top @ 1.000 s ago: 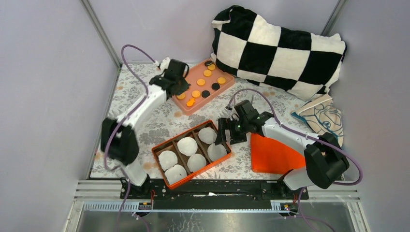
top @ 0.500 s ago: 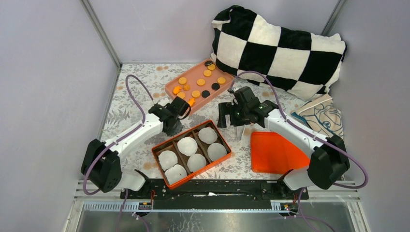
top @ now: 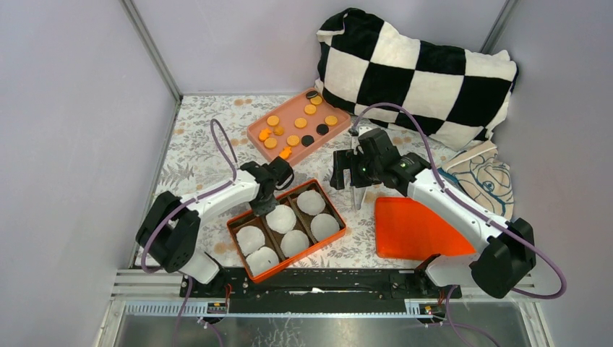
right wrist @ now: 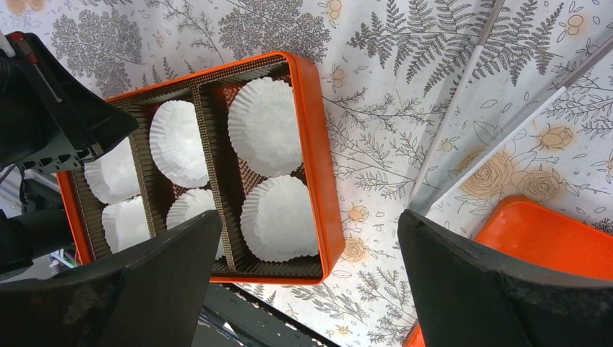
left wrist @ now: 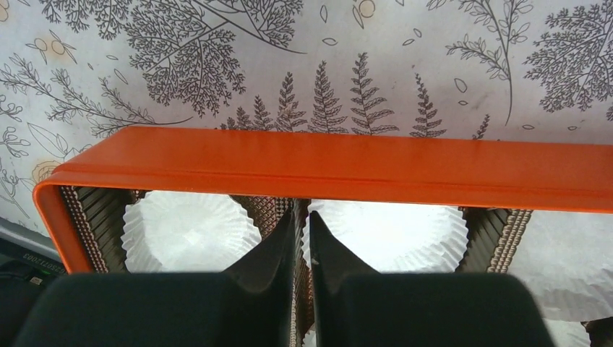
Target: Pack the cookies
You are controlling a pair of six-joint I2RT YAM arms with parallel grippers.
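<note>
Cookies (top: 293, 140) on tray (top: 288, 110), right pincer (right wrist: 307, 282) tips in view

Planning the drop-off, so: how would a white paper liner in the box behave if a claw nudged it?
Probably light and floppy: the paper liner looks thin, with pleated edges. Seemingly loose in the orange box, it would likely slide or crumple.

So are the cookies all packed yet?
Not yet. Ready: the orange box has white paper liners in its compartments, but no cookie in them. Happening: the left fingers hang over the box, almost shut; no cookie shows between them. Left: the cookies in view sit on the pink tray.
</note>
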